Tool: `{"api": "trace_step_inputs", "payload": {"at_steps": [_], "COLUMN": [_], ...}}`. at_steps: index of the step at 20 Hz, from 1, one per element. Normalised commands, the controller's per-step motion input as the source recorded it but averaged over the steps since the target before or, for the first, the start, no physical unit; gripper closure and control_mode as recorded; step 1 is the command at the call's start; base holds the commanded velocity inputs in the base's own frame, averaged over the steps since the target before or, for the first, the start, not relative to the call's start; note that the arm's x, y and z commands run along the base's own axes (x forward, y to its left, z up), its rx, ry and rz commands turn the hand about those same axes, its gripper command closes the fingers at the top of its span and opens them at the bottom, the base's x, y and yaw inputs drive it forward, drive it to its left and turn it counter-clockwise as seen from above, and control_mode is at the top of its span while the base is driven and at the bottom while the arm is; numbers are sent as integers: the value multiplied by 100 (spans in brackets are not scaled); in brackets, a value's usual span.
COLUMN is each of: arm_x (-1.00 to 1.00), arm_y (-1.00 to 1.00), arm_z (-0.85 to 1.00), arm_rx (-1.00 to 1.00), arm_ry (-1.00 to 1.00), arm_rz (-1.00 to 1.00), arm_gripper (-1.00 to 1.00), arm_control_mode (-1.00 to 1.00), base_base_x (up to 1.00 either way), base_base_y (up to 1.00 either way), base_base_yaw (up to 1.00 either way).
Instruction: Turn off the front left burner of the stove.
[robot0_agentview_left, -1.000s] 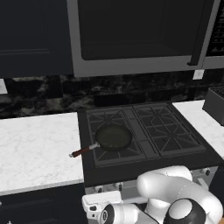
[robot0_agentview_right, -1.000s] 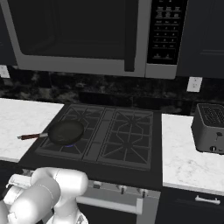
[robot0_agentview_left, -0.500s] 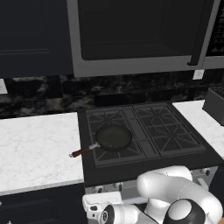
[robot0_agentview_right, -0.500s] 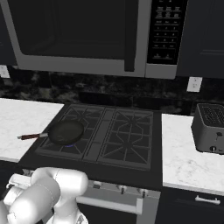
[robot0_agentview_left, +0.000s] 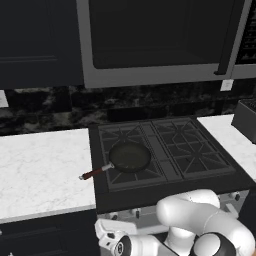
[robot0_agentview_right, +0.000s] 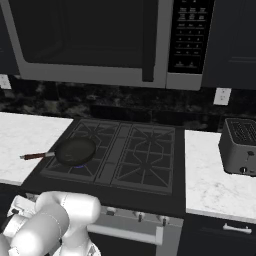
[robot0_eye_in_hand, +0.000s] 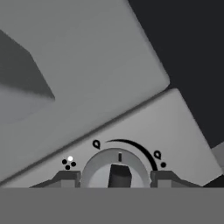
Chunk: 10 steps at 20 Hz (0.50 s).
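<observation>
At the stove's (robot0_agentview_left: 170, 197) front panel, my gripper (robot0_eye_in_hand: 116, 178) sits spread around a knob (robot0_eye_in_hand: 116, 168), fingertips either side. The front left burner (robot0_agentview_left: 131, 162) carries a pan (robot0_agentview_left: 129, 157). I judge the turn isn't finished.

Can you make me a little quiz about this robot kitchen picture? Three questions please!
1. True or false: the frying pan sits on the front left burner of the stove.
2. What stands on the counter to the right of the stove? A) a kettle B) a toaster C) a bowl
3. Fill in the missing word: in the hand view, the gripper has one fingertip on each side of a round ____ on the stove's silver front panel.

Key: 1 true. 2 B. 3 knob.
</observation>
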Motion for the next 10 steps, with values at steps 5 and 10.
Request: {"api": "trace_step_inputs", "payload": {"at_steps": [5,10], "arm_x": [0,-4], "arm_y": [0,3], "arm_z": [0,0], "arm_rx": [38,34], "arm_ry": [0,0], "arm_rz": [0,0], "arm_gripper": [100,100], "arm_control_mode": [-100,-100], "base_base_x": [0,0], "base_base_y": [0,0], "base_base_yaw": [0,0]}}
